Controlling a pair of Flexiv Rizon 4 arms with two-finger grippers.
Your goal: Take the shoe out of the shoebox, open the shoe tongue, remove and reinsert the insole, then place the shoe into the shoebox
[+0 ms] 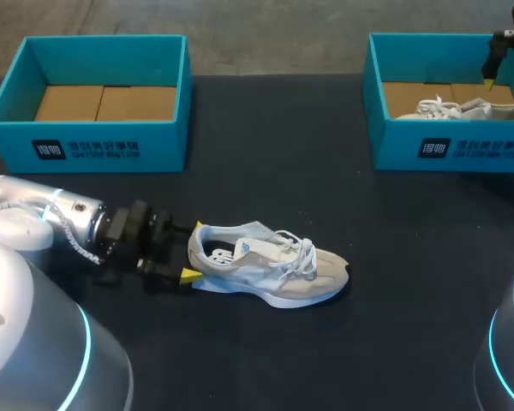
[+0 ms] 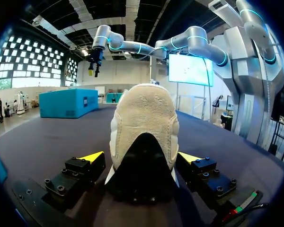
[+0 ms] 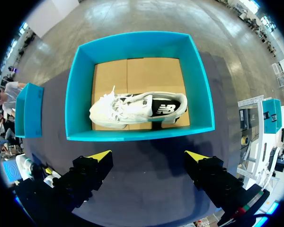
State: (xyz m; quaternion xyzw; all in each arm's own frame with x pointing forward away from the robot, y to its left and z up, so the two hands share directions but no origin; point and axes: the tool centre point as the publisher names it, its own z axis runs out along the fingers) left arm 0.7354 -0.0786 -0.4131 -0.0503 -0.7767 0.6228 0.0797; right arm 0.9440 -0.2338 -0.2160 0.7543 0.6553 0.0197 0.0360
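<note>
A beige and white shoe lies on the dark table, toe pointing right. Its heel sits between the fingers of my left gripper, which is open, one yellow tip on each side of the heel. A second white shoe stands upright inside the teal shoebox at the back right. My right gripper hangs open above that box with nothing between its fingers. From the left wrist the right gripper shows far ahead, high over the box.
An empty teal shoebox with a cardboard floor stands at the back left. Bare dark table lies between the two boxes and in front of the shoe.
</note>
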